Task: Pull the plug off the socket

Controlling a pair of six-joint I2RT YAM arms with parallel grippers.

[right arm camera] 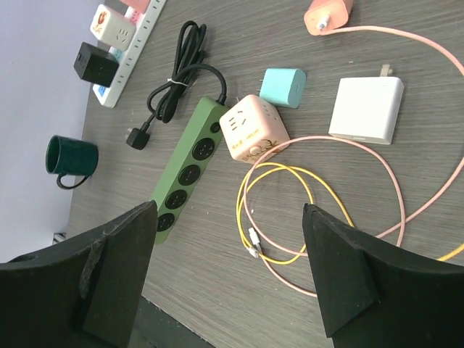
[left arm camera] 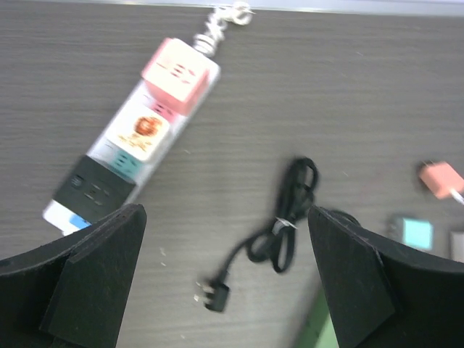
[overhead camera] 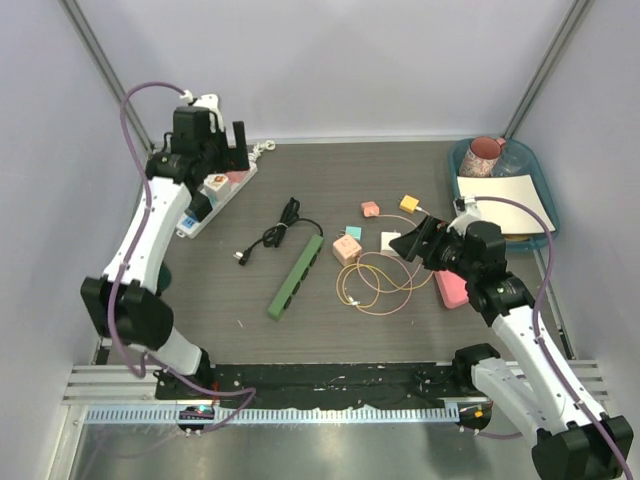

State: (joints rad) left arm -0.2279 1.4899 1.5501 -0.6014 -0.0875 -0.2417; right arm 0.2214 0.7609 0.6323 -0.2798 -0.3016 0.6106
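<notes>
Plug blocks [overhead camera: 213, 184], 3 of them, sit in a row on the white power strip [left arm camera: 61, 215] at the far left of the counter [overhead camera: 400, 325]: a pink cube [left arm camera: 177, 72], a white block with an orange logo [left arm camera: 145, 130] and a black one [left arm camera: 94, 190]. All 3 are seated in the strip.

Just beside that strip hangs the left claw [left arm camera: 225, 214], its fingers spread wide with nothing between them and touching none of the blocks.

To the right, a coiled black cable [overhead camera: 275, 235] lies loose, its plug end free on the counter. Next comes a green power strip [right arm camera: 188, 163], lying at a slant. A pink cube socket [right arm camera: 254, 127] sits near its far end, with a teal block [right arm camera: 283, 87] and a white charger [right arm camera: 366, 110] near it. Yellow cable [right arm camera: 290, 217] and pink cable [right arm camera: 406, 188] loop together in front of these.

Above the loops hangs the right claw [right arm camera: 228, 210], also spread and pinching nothing.

At the far right stands a teal tray [overhead camera: 462, 160] holding a pink mug [overhead camera: 485, 155] and a sheet of paper [overhead camera: 505, 195].
</notes>
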